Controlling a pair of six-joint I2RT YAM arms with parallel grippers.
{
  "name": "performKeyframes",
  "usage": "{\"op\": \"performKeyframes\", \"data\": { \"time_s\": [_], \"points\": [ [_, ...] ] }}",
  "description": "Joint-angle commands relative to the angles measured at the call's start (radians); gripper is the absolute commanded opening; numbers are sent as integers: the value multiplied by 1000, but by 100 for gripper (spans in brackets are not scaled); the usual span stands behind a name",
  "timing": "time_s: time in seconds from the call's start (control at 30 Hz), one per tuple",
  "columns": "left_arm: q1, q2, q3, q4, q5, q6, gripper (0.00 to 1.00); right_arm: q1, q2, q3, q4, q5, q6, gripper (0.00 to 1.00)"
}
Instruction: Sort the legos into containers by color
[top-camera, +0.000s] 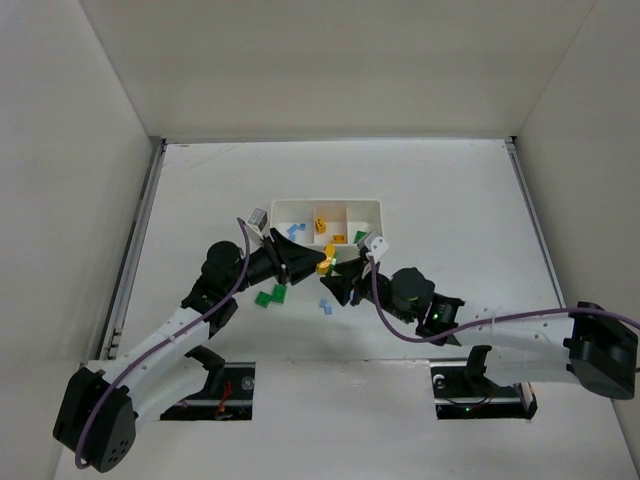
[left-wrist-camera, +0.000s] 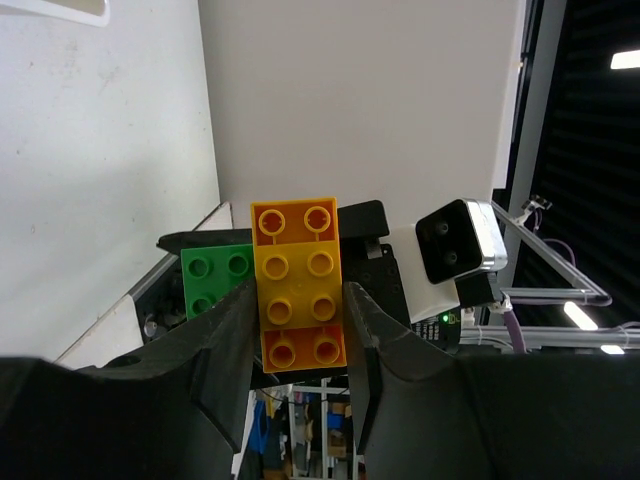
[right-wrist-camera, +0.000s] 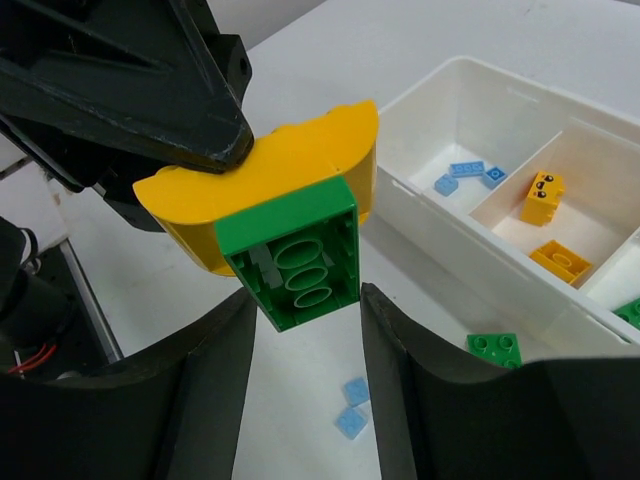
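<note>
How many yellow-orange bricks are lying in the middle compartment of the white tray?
2. One yellow-orange brick sits by the divider on the blue side; a flat yellow-orange brick lies by the tray's near wall, which may hide a little floor.

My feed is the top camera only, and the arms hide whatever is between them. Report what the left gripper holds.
Observer: The left gripper is clamped on a yellow-orange stack, with a green brick stuck to it.
Operator: Now the right gripper.
Observer: The right gripper has a finger on either side of the green brick, whose hollow underside faces its camera. I cannot tell whether the fingers touch it.
</note>
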Motion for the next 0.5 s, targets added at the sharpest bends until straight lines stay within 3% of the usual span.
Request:
{"op": "performKeyframes", "data": {
  "time_s": [0.0,0.27,0.47],
  "points": [
    [13,-11,-12,84,26,-14,13,-3,8,2,70,-26,17,49],
    [58,15,-38,86,59,6,13,-17,-19,5,42,-16,15,34],
    [74,32,-52,86,60,21,13,-32,-53,2,-7,-12,12,29]
  ]
}}
